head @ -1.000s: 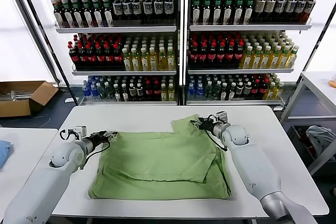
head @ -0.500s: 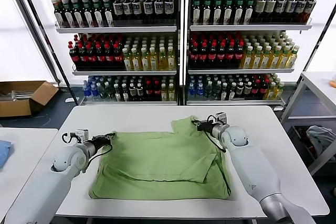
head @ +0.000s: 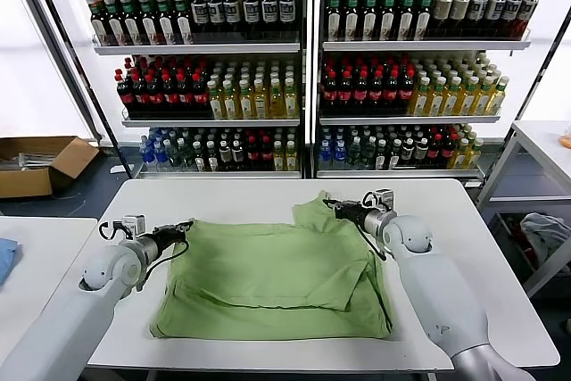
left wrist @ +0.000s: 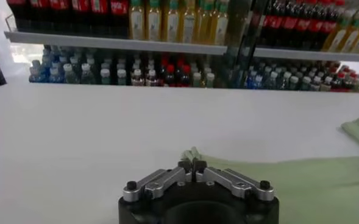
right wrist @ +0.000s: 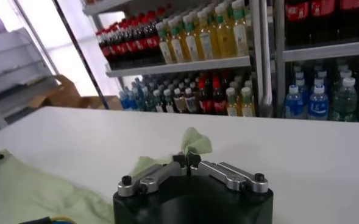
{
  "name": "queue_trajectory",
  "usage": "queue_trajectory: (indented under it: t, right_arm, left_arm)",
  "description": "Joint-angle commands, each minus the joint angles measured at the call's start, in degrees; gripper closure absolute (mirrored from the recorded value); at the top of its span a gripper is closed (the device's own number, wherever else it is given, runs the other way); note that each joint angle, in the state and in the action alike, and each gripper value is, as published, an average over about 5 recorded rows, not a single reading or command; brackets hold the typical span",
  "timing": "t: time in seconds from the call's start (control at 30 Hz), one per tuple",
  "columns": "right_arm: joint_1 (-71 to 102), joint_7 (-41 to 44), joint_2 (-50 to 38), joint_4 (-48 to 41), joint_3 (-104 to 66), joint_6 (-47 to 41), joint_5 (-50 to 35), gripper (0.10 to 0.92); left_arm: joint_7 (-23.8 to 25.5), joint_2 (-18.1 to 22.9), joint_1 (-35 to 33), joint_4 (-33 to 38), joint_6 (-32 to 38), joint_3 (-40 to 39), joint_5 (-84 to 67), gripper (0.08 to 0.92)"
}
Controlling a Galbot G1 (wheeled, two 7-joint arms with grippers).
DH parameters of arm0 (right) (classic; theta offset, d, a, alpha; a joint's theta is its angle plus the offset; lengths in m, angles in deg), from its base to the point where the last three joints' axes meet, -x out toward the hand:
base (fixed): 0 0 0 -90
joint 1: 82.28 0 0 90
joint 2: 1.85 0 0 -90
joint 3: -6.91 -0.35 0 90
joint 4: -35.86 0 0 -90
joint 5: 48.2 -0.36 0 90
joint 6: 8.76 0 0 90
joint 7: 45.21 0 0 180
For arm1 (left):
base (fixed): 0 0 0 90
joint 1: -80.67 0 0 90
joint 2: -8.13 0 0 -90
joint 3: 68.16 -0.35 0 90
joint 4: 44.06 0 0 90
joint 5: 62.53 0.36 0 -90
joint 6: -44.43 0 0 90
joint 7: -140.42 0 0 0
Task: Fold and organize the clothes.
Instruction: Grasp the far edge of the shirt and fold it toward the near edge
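1. The shelves (head: 308, 69) behind fill the back of the room with rows of bottles: dark ones on top, red and yellow-green in the middle, blue-capped and mixed at the bottom. No label on them can be read from here.
2. The white table (head: 464, 247) carries the green shirt (head: 277, 278), which lies partly folded across the middle, its near hem close to the near edge and a flap folded over its right half. No print or writing shows on the cloth as it lies.
3. The right arm reaches along the table's right side to the far right corner of the shirt. The right gripper (head: 334, 207) has its fingers closed on a raised tuft of green cloth; the right wrist view shows the two fingertips pressed together with the fabric peak (right wrist: 194, 141) sticking up between them.
4. The left arm lies along the table's left side. The left gripper (head: 181, 227) is at the shirt's far left edge, fingers pinched shut on that edge; in the left wrist view a small fold of cloth (left wrist: 192, 152) stands up between the closed tips.
5. Compared with a second ago, both grippers have closed: the left was then clearly apart at the edge, the right partly so. The far left edge of the shirt now sits slightly raised, and the far right corner is drawn up into a sharper peak.
6. A cardboard box (head: 40, 165) sits on the floor at far left, and a blue cloth (head: 4, 258) lies on the neighbouring table.
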Motion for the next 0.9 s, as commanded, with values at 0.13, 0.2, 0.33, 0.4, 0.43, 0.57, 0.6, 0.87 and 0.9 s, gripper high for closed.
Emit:
queue_trajectory:
  t: [0.13, 0.2, 0.33, 0.4, 0.43, 0.57, 0.6, 0.87, 0.9]
  right_arm:
    - [15.5, -0.9, -6.9, 22.4, -6.9, -1.2, -8.4, 0.919]
    - [18.8, -1.0, -8.6, 25.4, -8.4, -1.2, -9.2, 0.919]
    - [25.2, -1.2, -11.4, 30.8, -11.8, -1.1, -10.4, 0.919]
    - [28.7, -1.3, -12.4, 33.1, -14.1, -1.1, -10.7, 0.919]
    - [30.1, -1.3, -12.7, 34.1, -15.2, -1.1, -10.8, 0.919]
    - [36.5, -1.3, -13.6, 38.8, -20.3, -1.1, -11.8, 0.919]
    - [38.4, -1.3, -13.8, 40.0, -21.4, -1.0, -12.0, 0.919]
    - [51.2, -0.8, -12.5, 45.4, -24.5, 0.4, -8.2, 0.919]
    - [52.0, -0.9, -12.2, 45.5, -24.3, 0.6, -7.2, 0.919]
  left_arm:
    - [-1.4, -2.0, -7.1, 11.6, 0.5, 6.8, -3.2, 0.912]
    - [-1.7, -2.7, -10.2, 14.3, 0.5, 9.0, -3.4, 0.912]
    - [-2.0, -3.6, -16.2, 18.3, 0.7, 12.9, -3.4, 0.912]
    - [-2.0, -3.9, -18.7, 19.8, 0.9, 14.6, -3.5, 0.912]
    - [-1.9, -4.0, -19.7, 20.4, 0.9, 15.3, -3.6, 0.912]
    - [-1.8, -4.1, -24.4, 23.3, 0.9, 18.7, -3.9, 0.912]
    - [-1.8, -4.1, -25.9, 24.0, 0.8, 19.7, -4.0, 0.912]
    - [0.9, -3.1, -39.5, 28.8, 1.0, 25.7, -2.2, 0.912]
    - [1.3, -2.7, -40.6, 28.8, 1.1, 25.9, -1.4, 0.912]
